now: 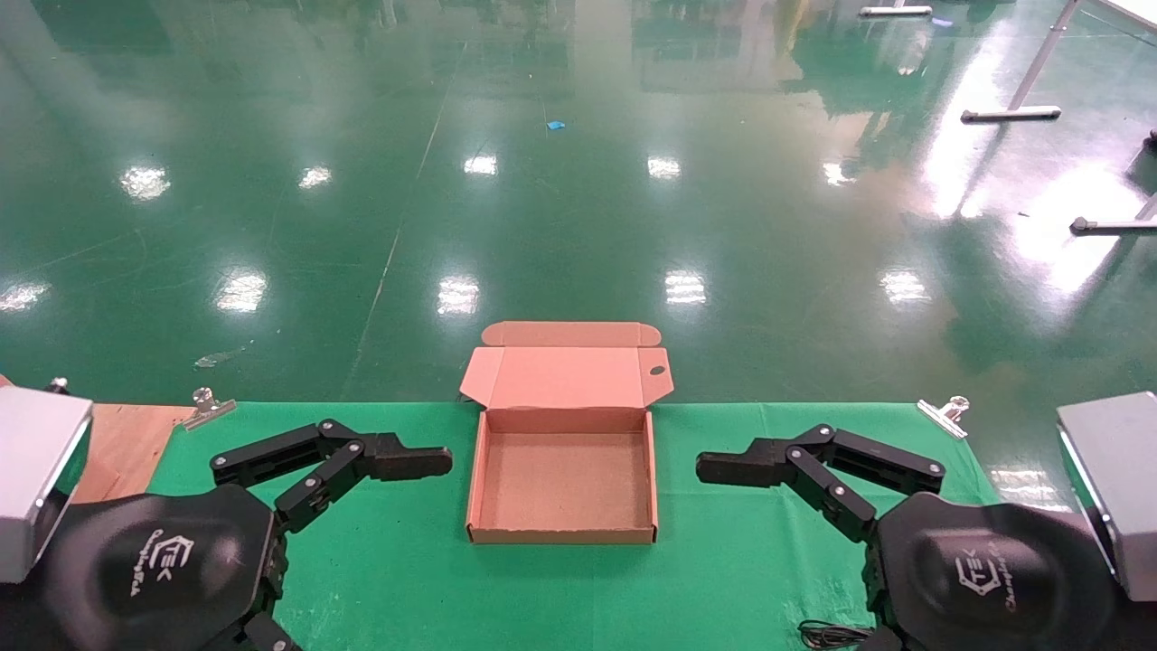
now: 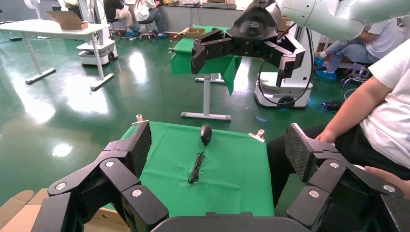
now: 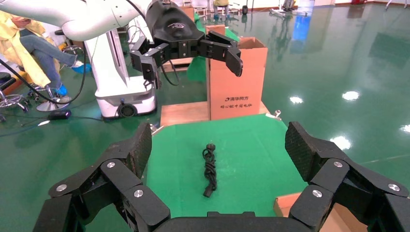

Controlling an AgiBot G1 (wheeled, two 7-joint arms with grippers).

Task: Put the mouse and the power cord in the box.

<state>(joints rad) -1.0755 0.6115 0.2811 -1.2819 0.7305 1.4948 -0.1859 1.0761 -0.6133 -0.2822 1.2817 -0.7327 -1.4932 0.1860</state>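
The mouse (image 2: 206, 134) lies on the green cloth (image 1: 723, 561) out to my right of the box (image 1: 472, 488), almost under my right gripper (image 2: 242, 64). My left wrist view looks across the box at it. Its long axis runs side to side along the table, and its thin wire (image 2: 196, 169) trails back toward the box in a loose fold. In the head view the mouse is hidden under the right gripper's body. Only a scrap of black wire peeks out at the near edge of the cloth.

The power cord (image 3: 209, 169) mirrors it on my left of the box, below my left gripper (image 3: 191, 65). It is a knotted black bundle stretched side to side, with one end toward the box and the other toward the table's left edge. I cannot tell which end carries the plug.

The box sits between the two, centred in front of me. Its lid is folded back on the far side and its tray is bare, so nothing is packed yet.

Both grippers hang above the cloth with their jaws spread wide, gripping nothing. Each has one finger reaching toward the box.

I judge that the right arm should take the mouse and the left arm the cord. Each thing lies below its arm's gripper and away from the box. Each jaw should close across the short width of its thing, not along its length. Then the carry is a short inward swing over the low box wall.
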